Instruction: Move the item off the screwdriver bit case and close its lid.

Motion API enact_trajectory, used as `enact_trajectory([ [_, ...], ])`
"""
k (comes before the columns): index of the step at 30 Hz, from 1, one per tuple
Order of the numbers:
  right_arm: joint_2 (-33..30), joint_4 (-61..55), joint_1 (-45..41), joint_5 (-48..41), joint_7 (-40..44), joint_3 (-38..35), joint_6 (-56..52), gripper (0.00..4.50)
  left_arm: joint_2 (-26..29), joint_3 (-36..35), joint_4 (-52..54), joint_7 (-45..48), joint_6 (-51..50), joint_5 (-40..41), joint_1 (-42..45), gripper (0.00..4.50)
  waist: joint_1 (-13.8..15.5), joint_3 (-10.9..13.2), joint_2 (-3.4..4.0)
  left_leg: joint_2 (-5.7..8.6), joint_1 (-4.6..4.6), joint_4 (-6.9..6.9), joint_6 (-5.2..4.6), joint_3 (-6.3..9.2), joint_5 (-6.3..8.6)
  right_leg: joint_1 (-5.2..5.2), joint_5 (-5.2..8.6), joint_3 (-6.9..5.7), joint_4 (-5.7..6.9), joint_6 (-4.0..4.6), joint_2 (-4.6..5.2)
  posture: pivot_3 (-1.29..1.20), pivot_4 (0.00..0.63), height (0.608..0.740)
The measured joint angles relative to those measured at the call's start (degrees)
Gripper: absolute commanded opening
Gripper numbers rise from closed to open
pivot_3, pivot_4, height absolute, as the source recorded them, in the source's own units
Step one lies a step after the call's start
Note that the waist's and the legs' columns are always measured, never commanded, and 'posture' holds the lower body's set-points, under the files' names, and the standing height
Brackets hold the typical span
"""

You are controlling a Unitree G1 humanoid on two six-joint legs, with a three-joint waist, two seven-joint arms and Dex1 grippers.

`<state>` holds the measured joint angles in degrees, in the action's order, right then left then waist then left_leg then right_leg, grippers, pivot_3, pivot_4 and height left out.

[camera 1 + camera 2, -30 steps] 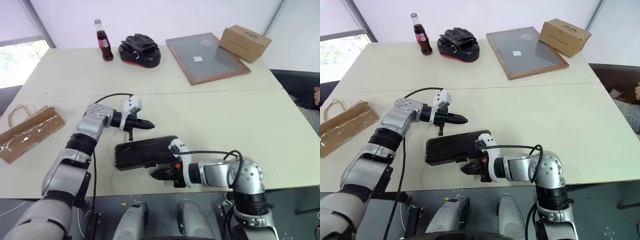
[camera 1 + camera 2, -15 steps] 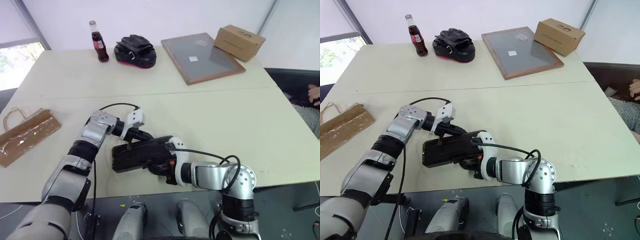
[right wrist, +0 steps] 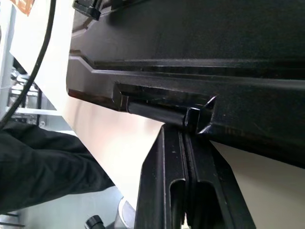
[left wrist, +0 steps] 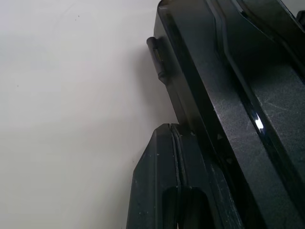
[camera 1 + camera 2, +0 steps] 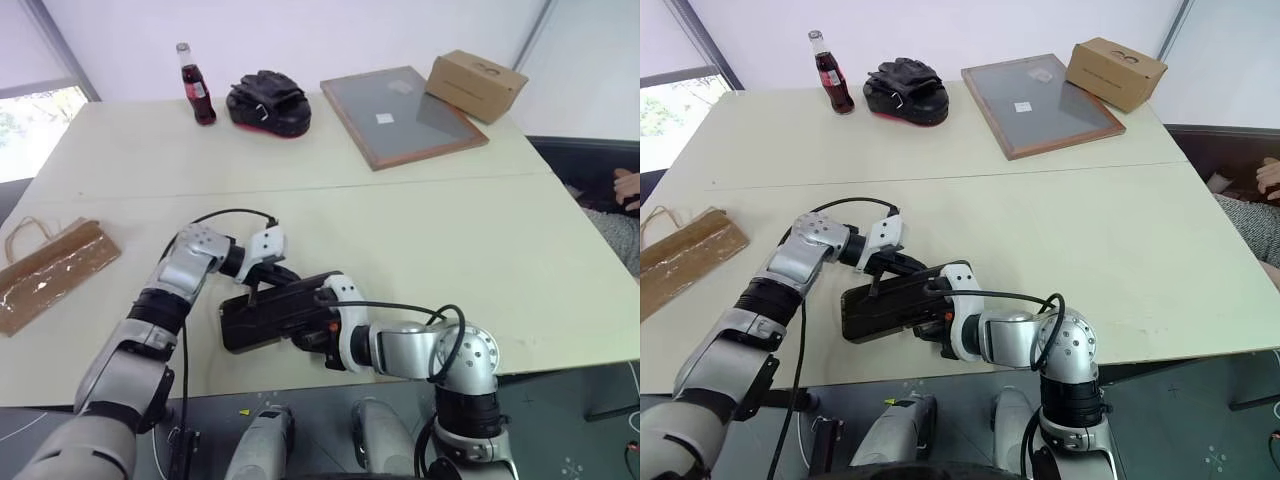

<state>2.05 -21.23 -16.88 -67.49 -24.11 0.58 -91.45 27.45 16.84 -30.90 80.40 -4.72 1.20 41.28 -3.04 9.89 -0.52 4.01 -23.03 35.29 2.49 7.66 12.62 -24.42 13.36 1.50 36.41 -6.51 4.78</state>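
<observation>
The screwdriver bit case [image 5: 270, 315] lies dark and flat near the table's front edge, with its lid [image 5: 285, 300] down over the tray. My left gripper [image 5: 284, 274] is shut, its tips against the case's far edge beside a small tab [image 4: 155, 52]. At the case's near edge my right gripper [image 5: 308, 335] is also shut, and its fingertips [image 3: 183, 131] touch a small bar under the rim. Neither gripper holds anything. The item, a brown paper bag [image 5: 52, 275] with twine handles, lies flat at the table's far left, well away from the case.
Along the back of the table stand a cola bottle [image 5: 189, 83], a black padded object [image 5: 267, 100], a framed grey board [image 5: 400, 115] and a cardboard box [image 5: 475, 85]. A person's hand [image 5: 628, 188] shows at the right edge.
My left gripper has come down and toward me from above the table to the case's far edge. The right gripper stays at the near edge. The camera has shifted.
</observation>
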Motion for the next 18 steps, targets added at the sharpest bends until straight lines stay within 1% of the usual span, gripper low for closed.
enact_trajectory([
  [6,-1.00,-0.61,-0.37,3.15,4.00,1.21,0.12,0.03,-0.03,-0.28,0.42,-0.65,-0.04,-0.45,-0.33,0.00,-0.15,-0.06,0.00,-0.01,0.13,-0.04,-0.01,0.00,0.01,0.14,0.01,0.00,-0.02,0.00,0.00,0.00,0.150,0.740],
  [8,-2.35,-1.17,-0.63,3.15,6.29,1.11,-0.36,0.03,-0.89,-0.29,-0.58,-0.82,0.34,-0.59,0.22,0.00,0.05,-0.08,0.02,0.01,0.14,-0.03,-0.01,0.00,0.01,0.17,0.01,0.01,-0.02,0.00,0.01,0.00,0.150,0.740],
  [9,-3.61,-1.38,-0.97,2.95,7.53,1.07,-0.56,0.03,-1.39,-0.43,-1.16,-1.23,0.57,-0.55,0.42,0.00,0.32,-0.08,0.02,0.01,0.14,-0.01,-0.01,0.00,0.01,0.19,0.01,0.00,-0.04,-0.01,0.02,0.00,0.150,0.740],
  [11,-8.48,-3.21,-2.64,1.29,11.86,0.95,-0.66,0.03,-2.89,-1.14,-3.24,-3.29,0.74,-0.43,1.76,0.00,0.98,-0.08,0.02,0.06,0.11,0.07,-0.02,0.03,0.01,0.28,0.02,-0.05,-0.07,-0.05,0.12,0.00,0.150,0.740],
  [13,-12.51,-5.03,-4.15,0.25,15.32,0.40,-0.66,0.03,-3.92,-2.41,-4.74,-6.27,0.71,-0.38,2.51,0.00,0.85,-0.08,-0.01,0.10,0.11,0.08,-0.05,0.01,0.03,0.29,0.03,-0.05,-0.11,-0.10,0.15,0.00,0.150,0.740],
  [16,-18.32,-6.17,-4.32,-1.28,20.02,-1.05,-0.66,0.03,-3.90,-5.02,-4.59,-9.33,-1.14,1.27,2.66,0.00,0.44,-0.06,-0.02,0.07,0.06,0.04,-0.12,0.02,0.07,0.19,0.04,-0.05,-0.10,-0.11,0.12,0.00,0.150,0.740],
  [18,-22.58,-6.78,-4.33,-1.88,22.95,-2.53,-0.65,0.03,-3.34,-7.30,-2.56,-10.52,-3.58,3.20,2.66,0.00,0.36,-0.06,-0.03,0.05,0.03,0.03,-0.15,0.01,0.09,0.13,0.04,-0.05,-0.09,-0.10,0.11,0.00,0.150,0.740],
])
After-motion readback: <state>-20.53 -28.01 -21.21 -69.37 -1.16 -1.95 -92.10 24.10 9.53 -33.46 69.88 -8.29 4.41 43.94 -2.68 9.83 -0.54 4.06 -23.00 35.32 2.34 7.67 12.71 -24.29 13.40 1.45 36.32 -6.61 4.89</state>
